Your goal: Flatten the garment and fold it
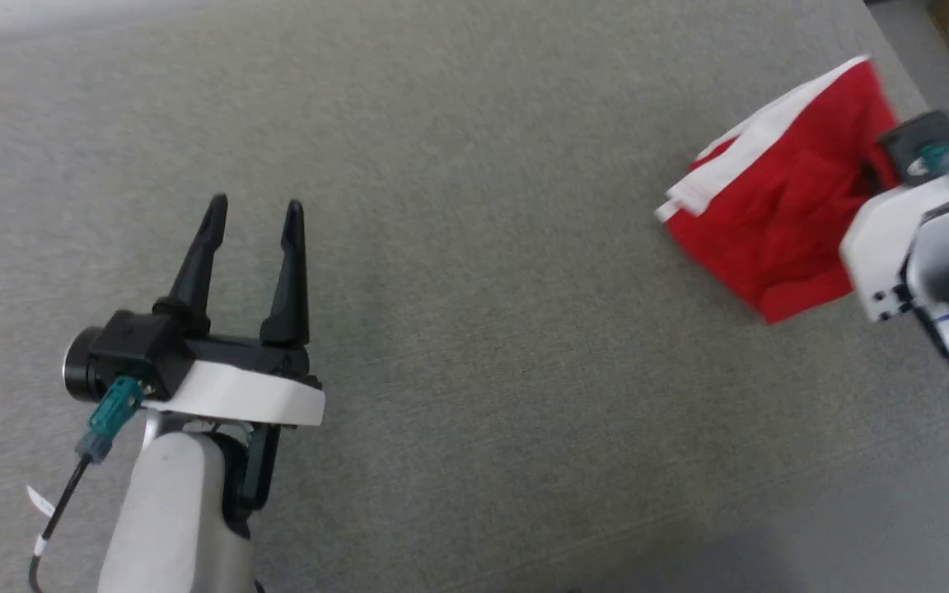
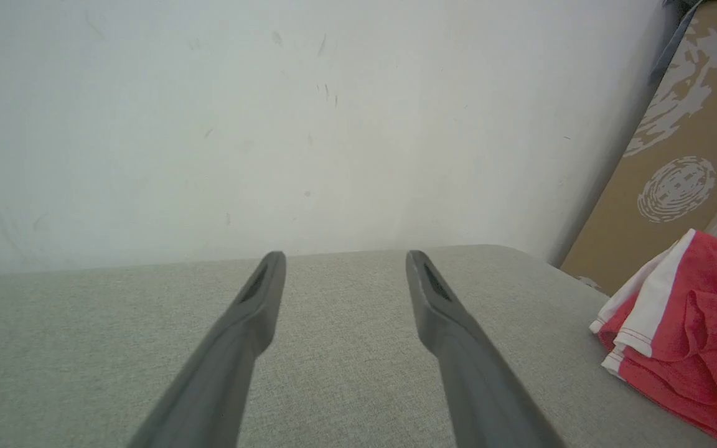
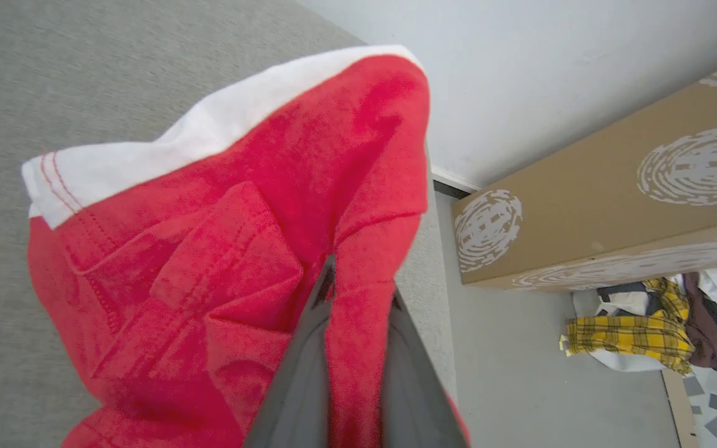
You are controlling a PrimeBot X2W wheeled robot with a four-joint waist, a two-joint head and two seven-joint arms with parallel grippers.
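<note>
The garment (image 1: 779,198), red shorts with a white stripe, sits bunched up at the far right of the grey padded surface (image 1: 474,329); its print is hidden. My right gripper (image 3: 358,292) is shut on a fold of the red fabric, which runs between its grey fingers (image 3: 296,386). In the head view the right gripper (image 1: 878,169) is buried in the cloth's right side. My left gripper (image 1: 254,206) hovers open at the lower left, far from the shorts, with nothing between its fingers. The left wrist view has the left gripper (image 2: 346,256) open and the garment (image 2: 688,336) at its right edge.
A white wall (image 2: 271,124) rises behind the surface's far edge. A brown cardboard box (image 3: 613,205) stands on the floor beyond the surface's right edge, with a pile of clothes (image 3: 651,323), one yellow plaid, beside it. The grey surface stretches bare between the two grippers.
</note>
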